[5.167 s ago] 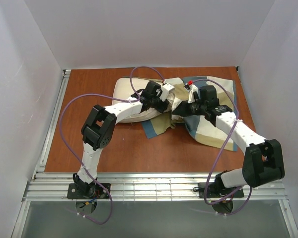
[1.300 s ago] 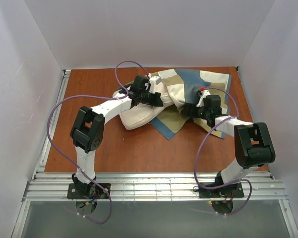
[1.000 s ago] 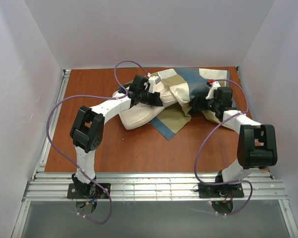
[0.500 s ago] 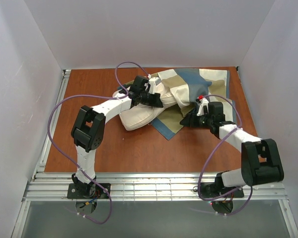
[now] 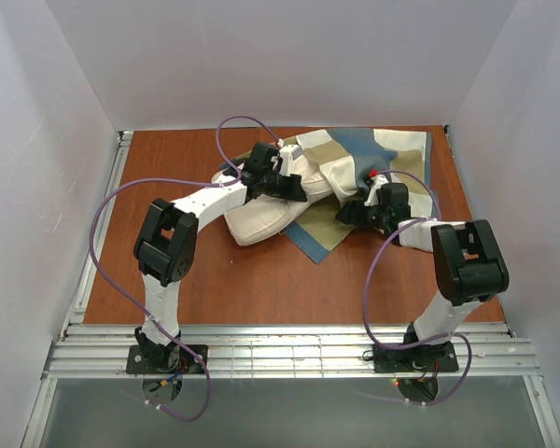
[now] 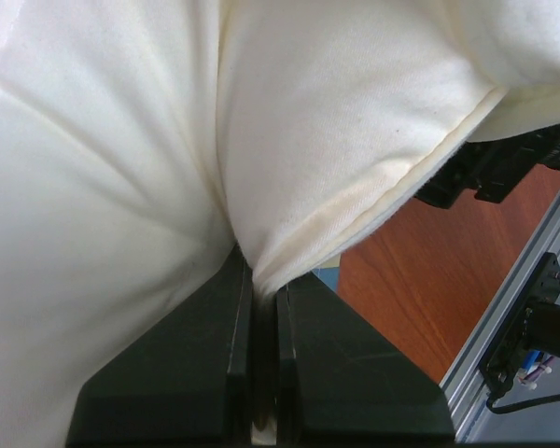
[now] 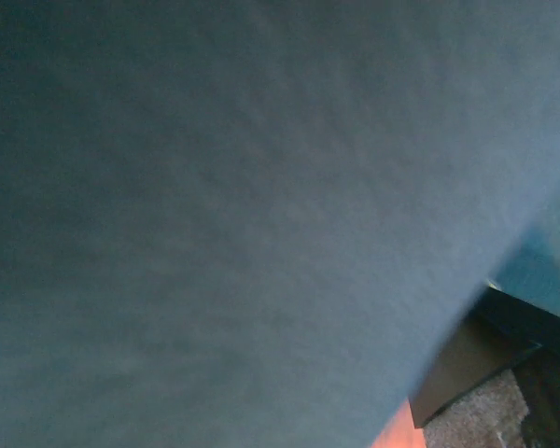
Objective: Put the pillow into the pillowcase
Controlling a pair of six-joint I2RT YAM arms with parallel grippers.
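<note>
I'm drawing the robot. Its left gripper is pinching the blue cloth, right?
Not quite. The left gripper is pinching the cream pillow, not blue cloth. The left wrist view shows it shut on a cream fold.

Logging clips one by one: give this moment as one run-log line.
left gripper shut on pillow | right gripper against pillowcase, state unclear | pillow not fully in pillowcase
</note>
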